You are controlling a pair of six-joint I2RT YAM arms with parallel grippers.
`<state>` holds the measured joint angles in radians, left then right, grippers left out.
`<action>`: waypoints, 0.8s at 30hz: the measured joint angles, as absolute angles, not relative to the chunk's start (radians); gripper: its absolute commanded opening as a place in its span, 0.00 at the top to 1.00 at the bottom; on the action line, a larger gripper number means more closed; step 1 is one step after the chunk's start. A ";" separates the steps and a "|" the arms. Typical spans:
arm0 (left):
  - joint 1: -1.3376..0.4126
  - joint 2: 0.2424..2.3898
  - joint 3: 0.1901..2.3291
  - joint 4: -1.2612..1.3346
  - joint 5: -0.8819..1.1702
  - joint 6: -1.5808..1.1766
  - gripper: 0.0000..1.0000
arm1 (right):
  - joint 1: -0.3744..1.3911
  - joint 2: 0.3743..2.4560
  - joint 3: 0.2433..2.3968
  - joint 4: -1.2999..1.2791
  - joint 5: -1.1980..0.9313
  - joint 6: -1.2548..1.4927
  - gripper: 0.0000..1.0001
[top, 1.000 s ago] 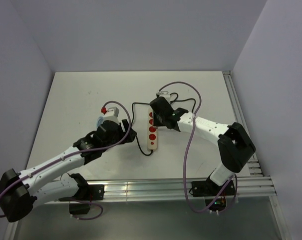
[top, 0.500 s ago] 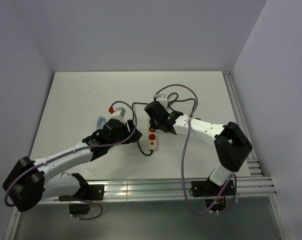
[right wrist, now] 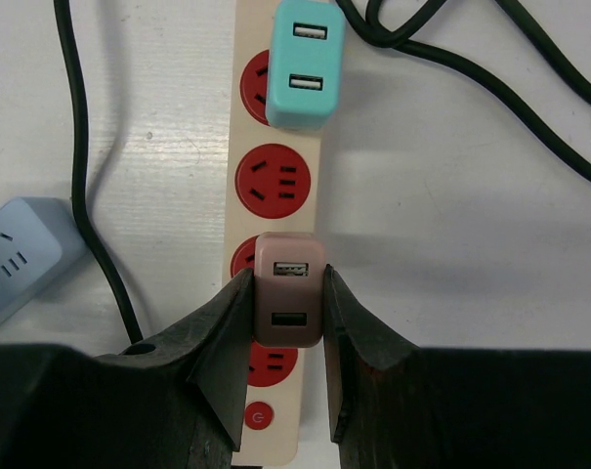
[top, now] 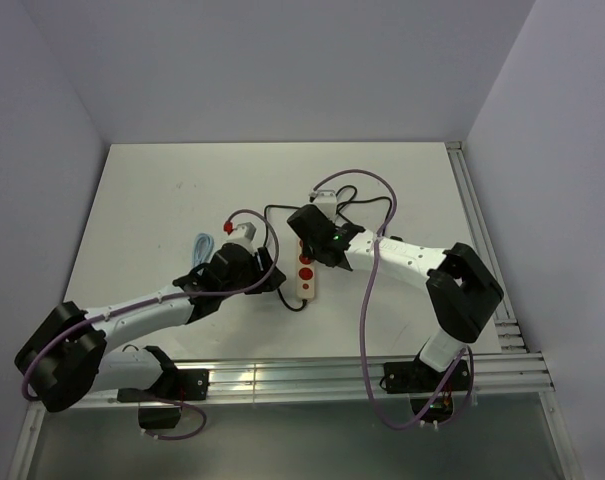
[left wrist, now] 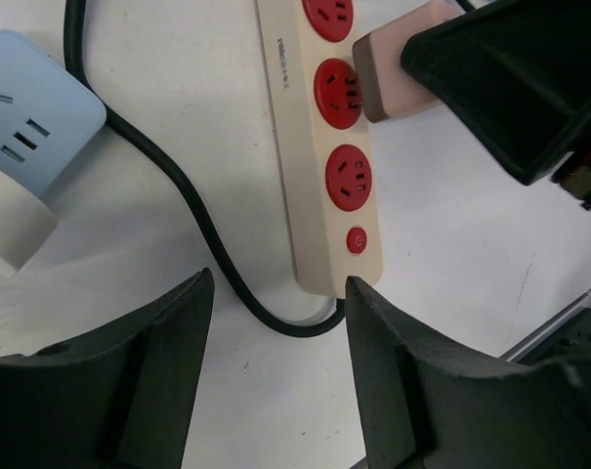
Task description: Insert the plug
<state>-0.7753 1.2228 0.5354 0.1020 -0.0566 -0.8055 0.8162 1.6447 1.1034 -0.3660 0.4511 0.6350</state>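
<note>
A cream power strip with red sockets lies mid-table. My right gripper is shut on a pink USB charger plug and holds it over the strip's third socket. I cannot tell how deep the prongs sit. In the left wrist view the pink plug rests against a socket of the strip. My left gripper is open and empty, hovering just past the strip's switch end, with one finger near its corner. In the top view the left gripper is left of the strip and the right gripper is above it.
A teal USB charger sits in the strip's first socket. A light blue adapter lies left of the strip, also in the top view. The strip's black cable loops on the table. Metal rails run along the right and front edges.
My left gripper moved right and lower, to the strip's switch end. My right gripper kept the pink plug over the strip's third socket.
</note>
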 measured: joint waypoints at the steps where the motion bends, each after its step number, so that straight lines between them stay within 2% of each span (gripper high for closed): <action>1: -0.775 1.237 0.534 0.111 -0.051 -0.806 0.39 | 0.816 1.645 1.103 -0.366 0.452 0.635 1.00; 9: -0.775 1.321 0.527 0.179 -0.022 -0.811 0.41 | 0.838 1.668 1.115 -0.362 0.472 0.640 1.00; 24: -0.775 1.439 0.475 0.315 0.030 -0.859 0.46 | 0.938 1.710 1.074 -0.299 0.656 0.696 1.00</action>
